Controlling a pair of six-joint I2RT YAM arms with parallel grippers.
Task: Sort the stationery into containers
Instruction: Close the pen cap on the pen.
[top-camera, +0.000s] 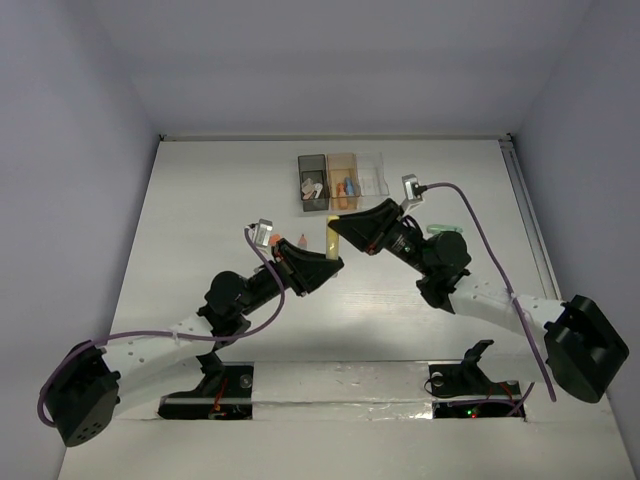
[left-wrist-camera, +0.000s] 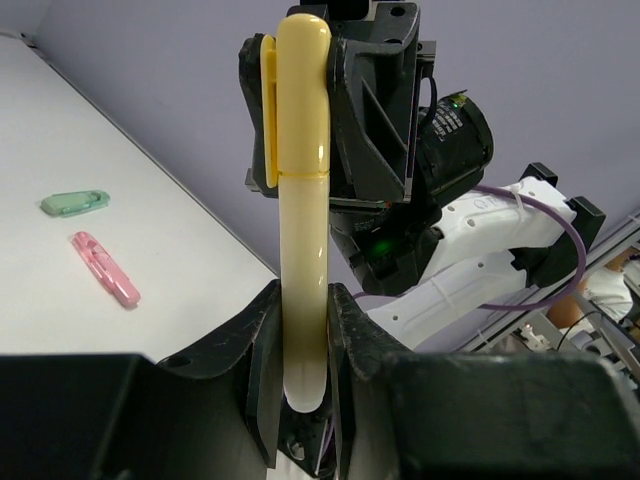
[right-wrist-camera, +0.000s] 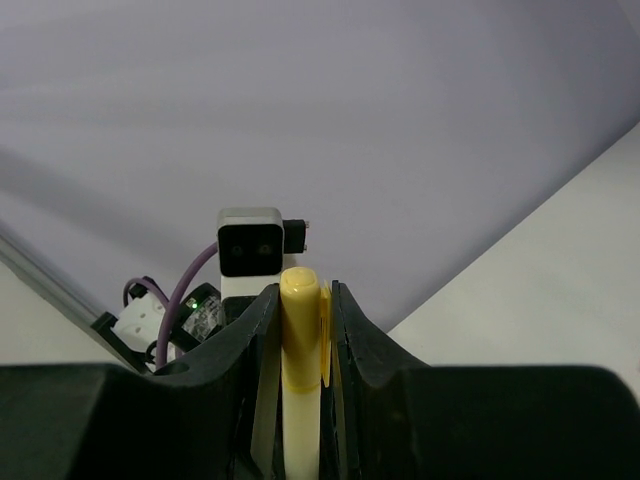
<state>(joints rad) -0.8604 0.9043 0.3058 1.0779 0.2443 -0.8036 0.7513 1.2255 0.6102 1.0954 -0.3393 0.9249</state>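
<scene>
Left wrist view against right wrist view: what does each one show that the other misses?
Only the left wrist view: a mint marker and a pink marker lying apart on the table, and the right gripper with its jaws on the cap end of the yellow marker. Only the right wrist view: the left arm's wrist camera beyond the marker's tip. Both: the yellow marker clamped between that view's own jaws, so both arms hold it at once.
</scene>
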